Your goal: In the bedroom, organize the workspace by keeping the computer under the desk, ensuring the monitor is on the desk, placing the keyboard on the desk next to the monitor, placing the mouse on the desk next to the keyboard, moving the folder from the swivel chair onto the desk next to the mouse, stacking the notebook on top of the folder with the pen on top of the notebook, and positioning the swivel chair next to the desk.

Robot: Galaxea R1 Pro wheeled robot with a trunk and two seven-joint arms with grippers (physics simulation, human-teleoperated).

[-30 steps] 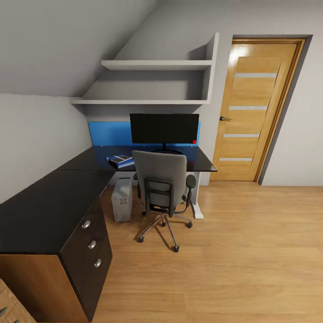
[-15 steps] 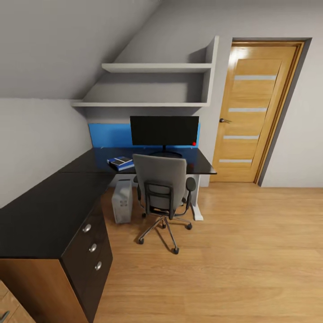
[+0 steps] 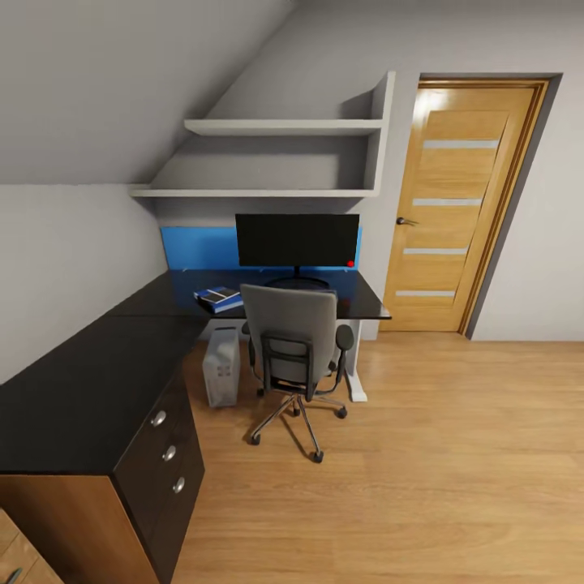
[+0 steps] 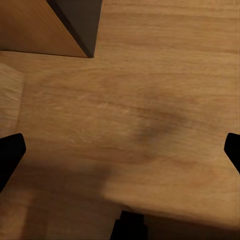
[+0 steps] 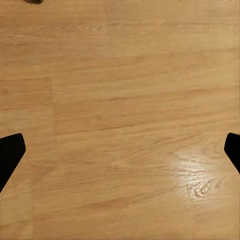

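Camera rose (pincers (image 4: pixel 120 150) agape, empty).

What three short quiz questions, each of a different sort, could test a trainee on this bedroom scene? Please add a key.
1. True or false: the computer stands on the desk.
2. The blue folder lies: A) on the swivel chair; B) on the desk; C) on the floor.
3. Fill in: the monitor has a small ___ light at a lower corner.

Key: 1 false; 2 B; 3 red.
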